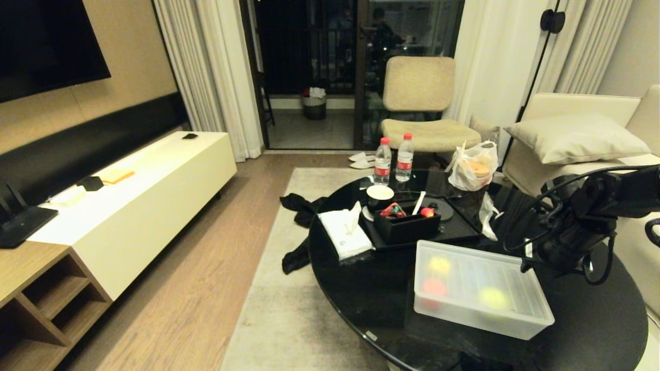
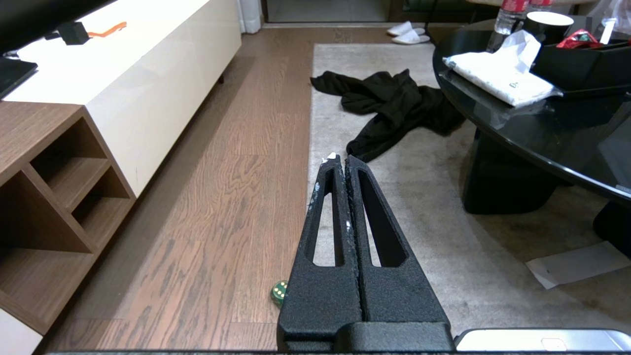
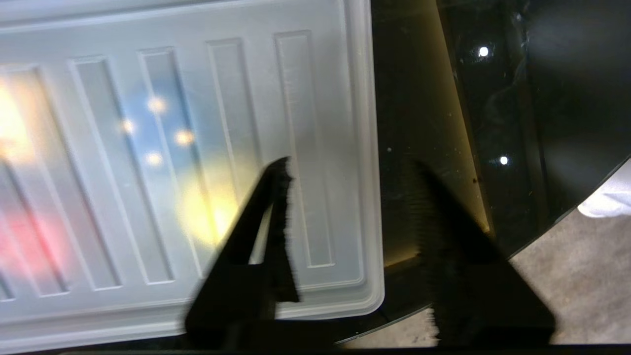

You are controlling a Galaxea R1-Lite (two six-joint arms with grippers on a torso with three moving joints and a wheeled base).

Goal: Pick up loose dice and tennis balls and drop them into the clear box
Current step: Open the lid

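Lower right of the head view: the clear box point(image 1: 482, 288), lid on with yellow, red and green shapes glowing through, sits on the round black worktop point(image 1: 361, 288) near its front edge, the right gripper point(image 1: 536, 260) poised at its far-right end, probably to lift the lid. In the left wrist view the left gripper point(image 2: 339, 159) hangs over floor and rug, jaws pressed together, a green die point(image 2: 279, 292) loose on the wood at lower centre, open floor around it. In the right wrist view the jaws stand spread, straddling the lid's edge, one over ribbed lid, the other over bare worktop close to its rim.
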